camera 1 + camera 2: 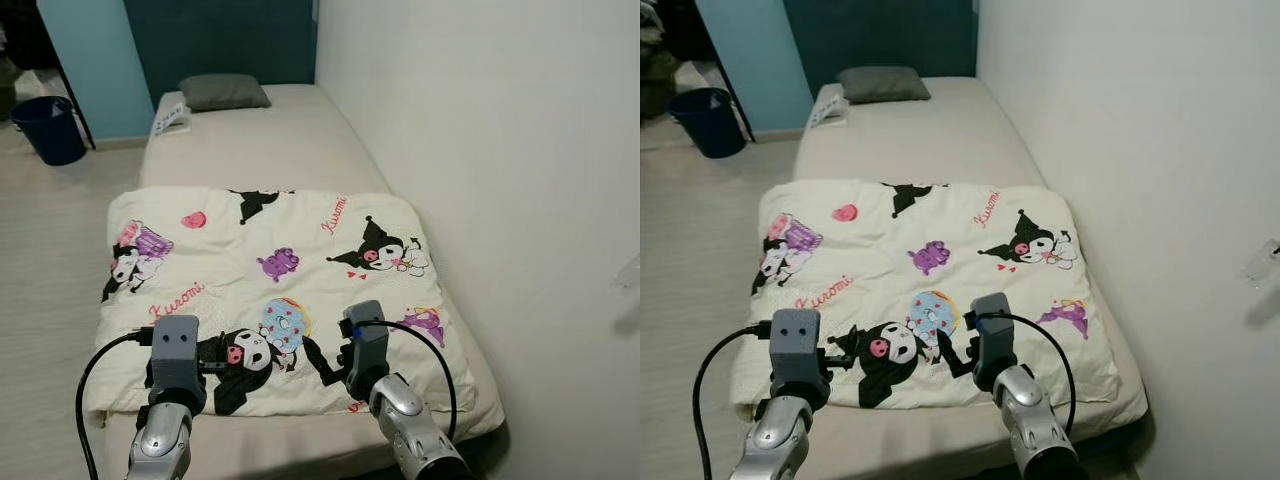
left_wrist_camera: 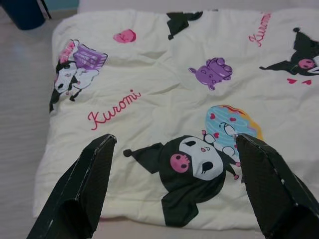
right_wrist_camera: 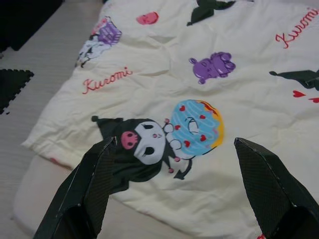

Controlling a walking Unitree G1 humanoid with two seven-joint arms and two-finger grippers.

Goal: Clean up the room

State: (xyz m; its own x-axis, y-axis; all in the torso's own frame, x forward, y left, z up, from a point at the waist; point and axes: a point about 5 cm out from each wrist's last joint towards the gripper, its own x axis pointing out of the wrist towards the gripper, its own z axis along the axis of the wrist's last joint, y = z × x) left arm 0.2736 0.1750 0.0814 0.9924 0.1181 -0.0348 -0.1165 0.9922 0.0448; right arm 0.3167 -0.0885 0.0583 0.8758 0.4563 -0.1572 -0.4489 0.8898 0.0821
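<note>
Bed point(image 1: 300, 140) bears quilt point(image 1: 290, 260) below both open end effectors point(image 2: 174, 164).

A bed point(image 1: 300, 150) is running along the right-hand wall. A folded cream cartoon-print blanket point(image 1: 280, 290) is lying across its near end, a grey pillow point(image 1: 223, 91) is resting at the far end, and a small white item point(image 1: 172, 120) is sitting just beside the pillow.

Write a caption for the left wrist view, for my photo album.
Left gripper, fingers wide open, hovers above a cream cartoon-print blanket spread on the bed.
</note>
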